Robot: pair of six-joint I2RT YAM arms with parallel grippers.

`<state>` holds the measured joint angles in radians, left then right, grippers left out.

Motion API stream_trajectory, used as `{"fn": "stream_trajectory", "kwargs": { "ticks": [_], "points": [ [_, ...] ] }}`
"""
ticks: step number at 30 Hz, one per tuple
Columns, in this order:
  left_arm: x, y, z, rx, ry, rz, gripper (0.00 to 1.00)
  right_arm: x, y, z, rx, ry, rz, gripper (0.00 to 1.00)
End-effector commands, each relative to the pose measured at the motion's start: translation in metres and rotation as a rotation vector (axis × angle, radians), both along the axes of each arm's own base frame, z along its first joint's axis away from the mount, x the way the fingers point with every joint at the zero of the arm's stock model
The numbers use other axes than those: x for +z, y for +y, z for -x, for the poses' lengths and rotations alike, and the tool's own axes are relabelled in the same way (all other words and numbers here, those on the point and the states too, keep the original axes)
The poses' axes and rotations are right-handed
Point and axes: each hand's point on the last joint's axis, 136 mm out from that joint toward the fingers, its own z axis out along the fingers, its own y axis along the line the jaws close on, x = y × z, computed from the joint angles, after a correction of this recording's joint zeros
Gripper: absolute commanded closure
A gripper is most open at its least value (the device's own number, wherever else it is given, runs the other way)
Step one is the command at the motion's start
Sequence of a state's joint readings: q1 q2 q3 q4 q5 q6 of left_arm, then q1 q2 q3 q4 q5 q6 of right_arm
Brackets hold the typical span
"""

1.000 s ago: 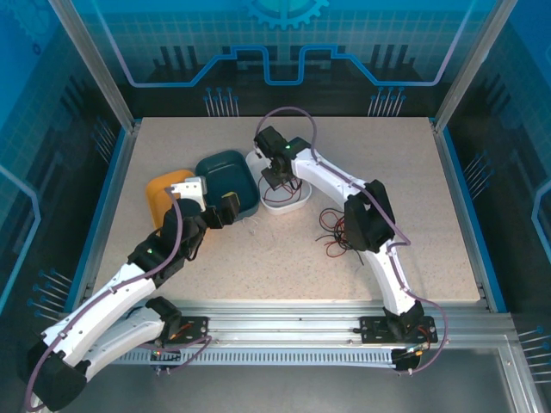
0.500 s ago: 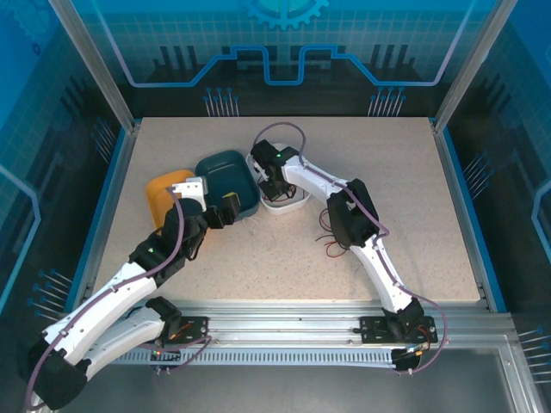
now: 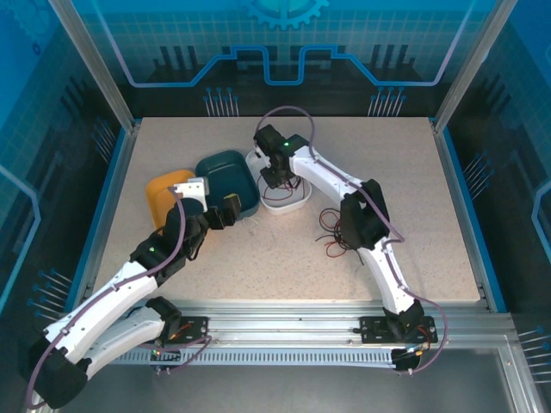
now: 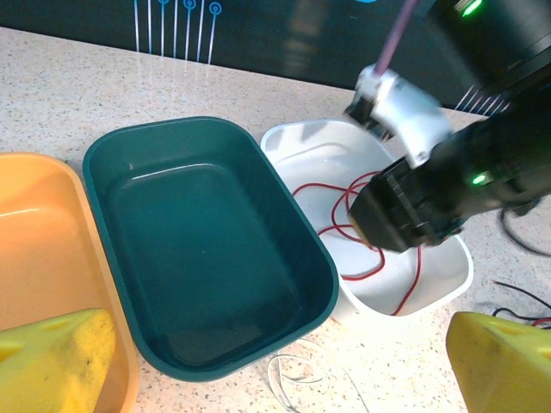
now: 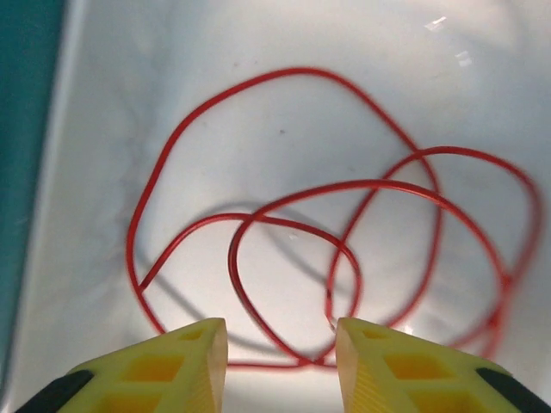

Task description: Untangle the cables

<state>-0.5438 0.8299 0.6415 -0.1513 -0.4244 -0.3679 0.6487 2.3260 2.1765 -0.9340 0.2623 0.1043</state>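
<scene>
A thin red cable (image 5: 288,72) lies in loose overlapping loops on the floor of a white bin (image 4: 314,151). The right claw (image 5: 280,344) hangs directly above it, pointing down into the bin. Its yellow fingertips (image 5: 194,348) stand a modest way apart, and nothing is pinched between them.

A teal bin (image 4: 207,249) sits just left of the white bin, and an orange bin (image 4: 43,249) sits left of that. The three bins stand side by side near the middle of the speckled table (image 3: 258,258).

A thin white cable (image 4: 288,372) curls on the table just in front of the teal bin. A loose tangle of black and red cables (image 3: 331,234) lies on the table to the right, beside the right arm's elbow and just a short gap from the white bin.

The left claw (image 3: 213,200) hovers at the near edge of the teal and orange bins. It is spread wide and holds nothing.
</scene>
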Motion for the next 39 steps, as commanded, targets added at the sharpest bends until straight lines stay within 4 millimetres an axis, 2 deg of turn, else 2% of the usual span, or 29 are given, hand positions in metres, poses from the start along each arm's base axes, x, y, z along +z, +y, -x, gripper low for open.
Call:
{"fn": "stream_trajectory", "kwargs": {
  "ticks": [1,7,13,15,19,23,26,28,39],
  "points": [
    [0.026,-0.004,-0.003,-0.014,-0.044,0.054,0.01,0.063,-0.012,0.01,-0.037,-0.091,-0.043,0.6],
    [0.033,-0.02,-0.006,-0.095,-0.04,0.058,0.01,0.098,-0.045,0.038,-0.137,-0.129,-0.056,0.56],
    [0.025,-0.049,-0.012,-0.212,0.026,0.066,0.01,0.108,-0.102,0.091,-0.274,-0.102,-0.055,0.55],
    [0.021,-0.052,-0.015,-0.217,0.043,0.07,0.01,0.106,-0.121,0.113,-0.298,-0.066,-0.052,0.55],
    [0.013,-0.053,-0.017,-0.212,0.065,0.068,0.01,0.096,-0.144,0.154,-0.294,0.041,-0.053,0.52],
    [0.008,-0.053,-0.017,-0.208,0.072,0.074,0.01,0.078,-0.163,0.181,-0.305,0.122,0.0,0.52],
    [0.007,-0.052,-0.016,-0.201,0.075,0.077,0.01,0.061,-0.174,0.189,-0.333,0.166,0.039,0.51],
    [0.006,-0.051,-0.015,-0.199,0.078,0.075,0.01,0.052,-0.175,0.189,-0.344,0.184,0.029,0.5],
    [-0.001,-0.039,-0.008,-0.157,0.086,0.075,0.01,0.018,-0.157,0.165,-0.334,0.234,-0.028,0.56]
  ]
}}
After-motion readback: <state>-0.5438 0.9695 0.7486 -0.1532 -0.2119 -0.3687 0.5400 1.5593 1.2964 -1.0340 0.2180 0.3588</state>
